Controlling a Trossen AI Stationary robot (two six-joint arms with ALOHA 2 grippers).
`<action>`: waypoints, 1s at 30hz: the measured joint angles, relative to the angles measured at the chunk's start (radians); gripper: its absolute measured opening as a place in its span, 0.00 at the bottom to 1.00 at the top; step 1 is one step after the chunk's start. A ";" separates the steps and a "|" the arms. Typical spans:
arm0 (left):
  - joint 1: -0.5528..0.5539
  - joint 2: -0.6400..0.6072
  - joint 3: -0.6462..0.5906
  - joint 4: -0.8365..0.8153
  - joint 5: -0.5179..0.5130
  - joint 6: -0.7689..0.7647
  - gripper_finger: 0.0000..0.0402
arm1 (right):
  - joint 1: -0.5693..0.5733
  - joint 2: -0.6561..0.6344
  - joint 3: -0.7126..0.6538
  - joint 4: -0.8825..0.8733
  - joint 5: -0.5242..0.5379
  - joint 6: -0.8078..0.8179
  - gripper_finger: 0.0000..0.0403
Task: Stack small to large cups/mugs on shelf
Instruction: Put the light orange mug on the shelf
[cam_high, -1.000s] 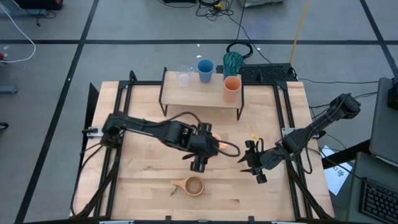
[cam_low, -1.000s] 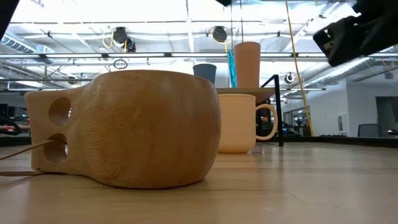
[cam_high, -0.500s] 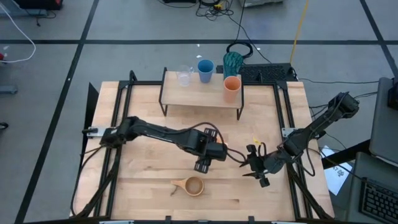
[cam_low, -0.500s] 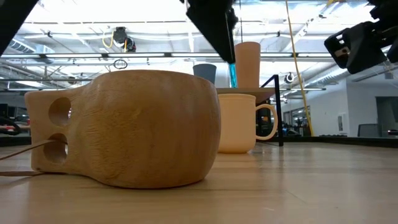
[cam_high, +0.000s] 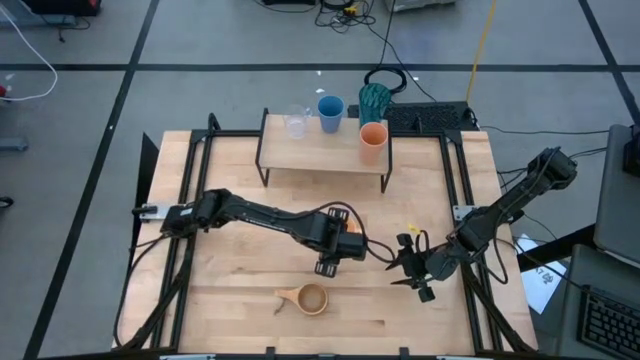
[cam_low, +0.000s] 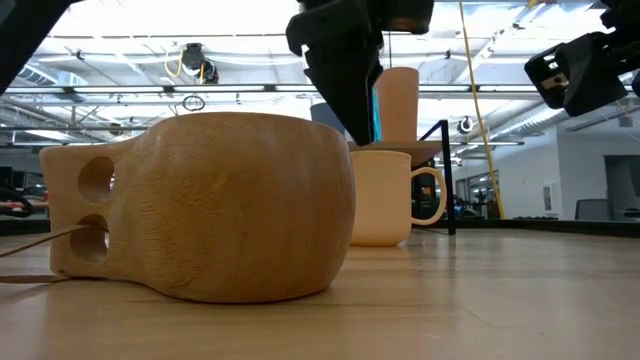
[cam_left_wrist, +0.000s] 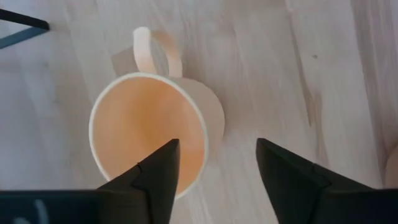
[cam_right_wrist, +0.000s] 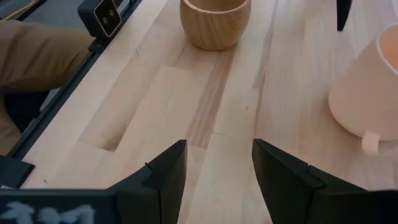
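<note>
At centre frame in the overhead view, the left tool (cam_high: 335, 250) has come down over the last second and now hangs directly above the orange handled mug (cam_left_wrist: 149, 134) on the bench (cam_high: 230, 300). Its fingers (cam_left_wrist: 155, 171) are parted, one over the mug's mouth and one outside the wall, closed on nothing as yet. The move reads as the approach to a rim pinch, so the mug looks to be next for the shelf (cam_high: 320, 152) at upper centre. There the clear glass (cam_high: 295, 124), blue cup (cam_high: 330, 113) and orange-brown tumbler (cam_high: 372, 142) already stand, the teal textured tumbler (cam_high: 375, 99) behind them. The tan wooden cup (cam_high: 310, 298) waits at lower centre. The right tool (cam_high: 408, 262), right of centre, has edged slightly toward the bench's front; its fingers (cam_right_wrist: 165, 171) stand apart and empty.
</note>
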 joint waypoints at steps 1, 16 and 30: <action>0.000 -0.001 -0.009 0.012 -0.001 -0.003 0.51 | 0.003 0.000 0.000 0.000 0.000 0.000 0.43; 0.021 0.000 -0.101 0.109 -0.019 0.060 0.24 | 0.044 0.000 0.000 0.000 0.000 -0.004 0.43; 0.018 -0.002 -0.052 0.061 0.082 0.059 0.02 | 0.043 0.000 0.000 -0.001 0.000 -0.016 0.43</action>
